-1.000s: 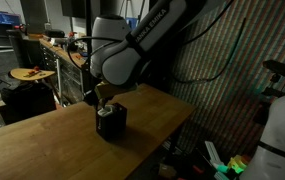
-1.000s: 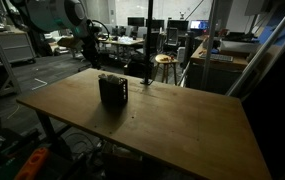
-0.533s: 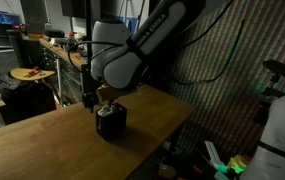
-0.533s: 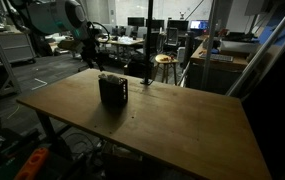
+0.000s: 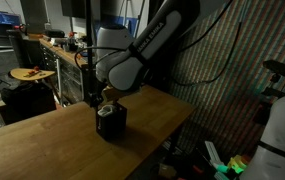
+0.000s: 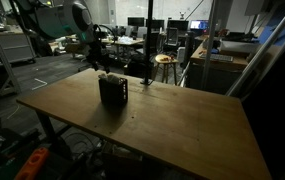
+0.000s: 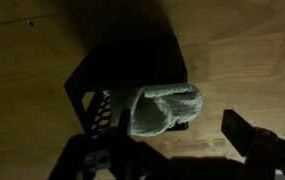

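A black mesh box (image 7: 127, 70) stands on the wooden table (image 7: 242, 50), with a pale grey-green towel (image 7: 167, 108) stuffed into it and bulging over its rim. My gripper (image 7: 172, 150) hangs just above the box, open, its dark fingers (image 7: 250, 138) spread to either side of the towel and touching nothing. In both exterior views the box (image 5: 111, 123) (image 6: 113, 91) sits near the table's far edge, with the gripper (image 5: 100, 99) (image 6: 99, 68) directly over it in the first. A bit of the towel (image 5: 106, 110) shows at the box's top.
The wooden table (image 6: 182, 130) ends close behind the box. A black pole (image 6: 149, 40) rises just beyond it, with a stool (image 6: 164, 60) and desks further back. A round orange-topped stool (image 5: 32, 74) stands off the table's far side.
The jaws have opened above the towel, which was already in the black box. The gripper has come down slightly above the box.
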Available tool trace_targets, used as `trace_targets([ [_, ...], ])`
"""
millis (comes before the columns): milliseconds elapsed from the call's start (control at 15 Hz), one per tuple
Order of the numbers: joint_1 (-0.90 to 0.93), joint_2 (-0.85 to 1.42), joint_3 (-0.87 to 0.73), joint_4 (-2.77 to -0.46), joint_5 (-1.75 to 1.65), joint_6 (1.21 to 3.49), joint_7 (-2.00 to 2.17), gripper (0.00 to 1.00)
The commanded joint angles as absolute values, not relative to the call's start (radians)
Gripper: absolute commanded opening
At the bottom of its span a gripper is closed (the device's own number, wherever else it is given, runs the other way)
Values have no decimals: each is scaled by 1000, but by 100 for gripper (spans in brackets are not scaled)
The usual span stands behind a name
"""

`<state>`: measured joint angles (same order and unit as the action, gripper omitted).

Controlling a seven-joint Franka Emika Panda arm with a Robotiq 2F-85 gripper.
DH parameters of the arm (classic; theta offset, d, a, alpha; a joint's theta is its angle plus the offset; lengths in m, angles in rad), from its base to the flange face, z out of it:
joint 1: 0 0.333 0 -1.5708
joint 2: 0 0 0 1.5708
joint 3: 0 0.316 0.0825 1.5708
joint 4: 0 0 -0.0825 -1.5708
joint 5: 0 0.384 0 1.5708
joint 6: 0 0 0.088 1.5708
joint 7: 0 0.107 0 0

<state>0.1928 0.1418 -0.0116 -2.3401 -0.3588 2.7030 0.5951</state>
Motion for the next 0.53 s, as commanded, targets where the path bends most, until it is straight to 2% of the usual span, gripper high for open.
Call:
trace_targets([
  [0,182,172,-28,-2316,-400,2734,607,93],
  [67,183,180,-32,-2312,-402,2737,606,91],
  [267,189,196,-41,-2304,-398,2740,601,94],
  [333,191,201,-42,-2300,-398,2740,601,91],
  [400,193,203,-42,-2298,-394,2740,598,87],
  [467,194,207,-44,-2294,-394,2741,598,72],
])
